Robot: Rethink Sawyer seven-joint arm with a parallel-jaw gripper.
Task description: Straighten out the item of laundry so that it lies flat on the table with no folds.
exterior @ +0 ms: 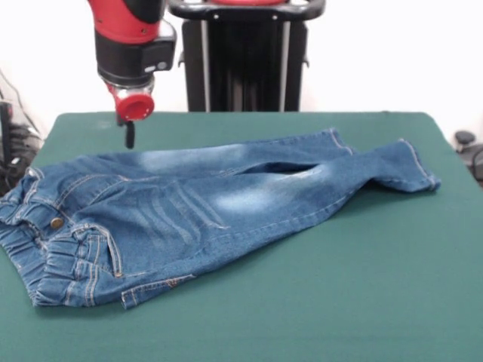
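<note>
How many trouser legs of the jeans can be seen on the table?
2. One leg lies farther back, its cuff near the table's far edge; the other leg lies in front, its cuff at picture right. They overlap, so some fabric is hidden.

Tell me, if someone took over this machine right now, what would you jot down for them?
Gripper: raised above the table's far edge, left in the front view, holding nothing; open or shut cannot be told.
Jeans: lying across the table, waistband at the left, leg ends at the right.
Done: mostly spread out, legs side by side.
Left: the waistband end is bunched, a corner near the front edge looks turned over, and the right leg end is creased. Smoothing those would probably finish it.
</note>
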